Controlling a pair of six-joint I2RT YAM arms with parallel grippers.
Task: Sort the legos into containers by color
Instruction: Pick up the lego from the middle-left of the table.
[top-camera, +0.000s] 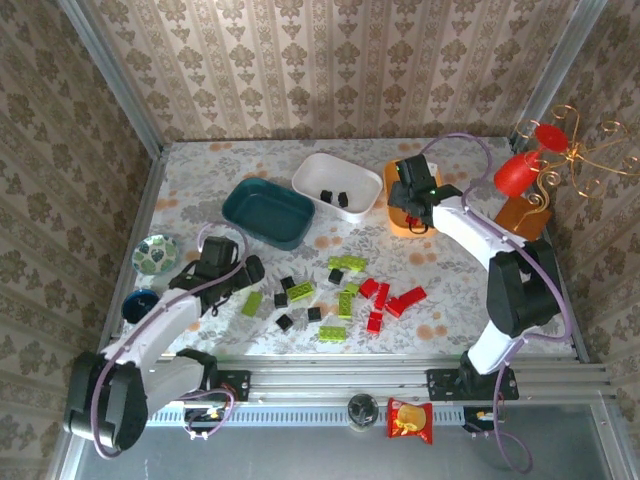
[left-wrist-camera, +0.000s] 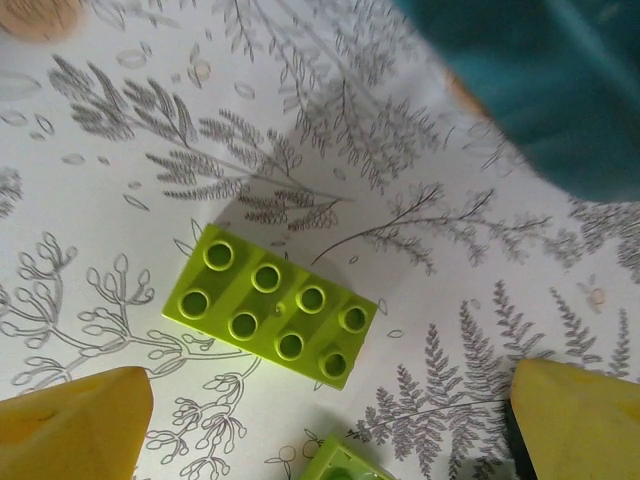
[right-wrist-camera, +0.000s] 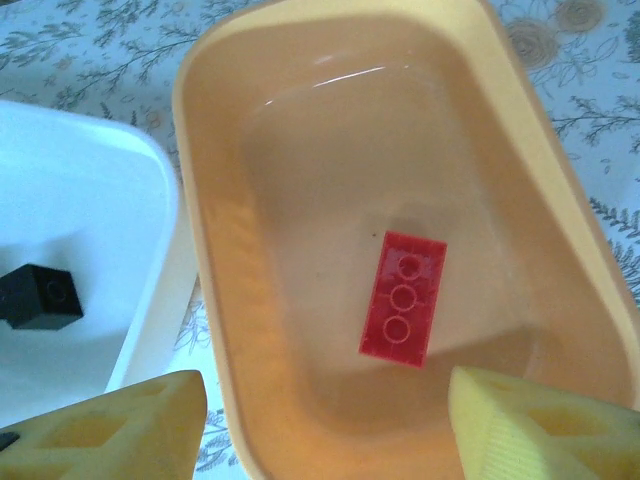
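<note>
Top external view gives me three shallow, rounded-rectangle plastic trays across the far half of the tabletop (top-camera: 200, 180). A dark teal tray (top-camera: 268, 212) sits to the left and a glossy white tray (top-camera: 338, 185) in the middle. An orange tray (top-camera: 392, 178) sits to the right, partly under my right pincer (top-camera: 415, 200). The white tray holds two small black cubes (top-camera: 342, 199). Nearer, mid-tabletop, loose legos lie scattered: lime-green oblongs (top-camera: 345, 265), red oblongs (top-camera: 390, 298) to their right, and tiny black ones (top-camera: 285, 322) among them. The cover is white with a grey fern print and orange blotches.

Left wrist view: my left pincer (left-wrist-camera: 325, 420) is spread, with its yellow foam pads (left-wrist-camera: 75, 430) at the lower corners. A lime-green brick (left-wrist-camera: 270, 305) with eight round studs in two rows lies flat on the tabletop between and just beyond the pads, touching neither.

Right wrist view: the right pincer is spread over the near end of the orange tray and pinches nothing. One flat red brick (right-wrist-camera: 403, 293), underside up with three hollow tubes in a line, lies on the tray's smooth floor. The white tray sits just beside it on the left, with a black cube (right-wrist-camera: 38, 297) inside.
</note>
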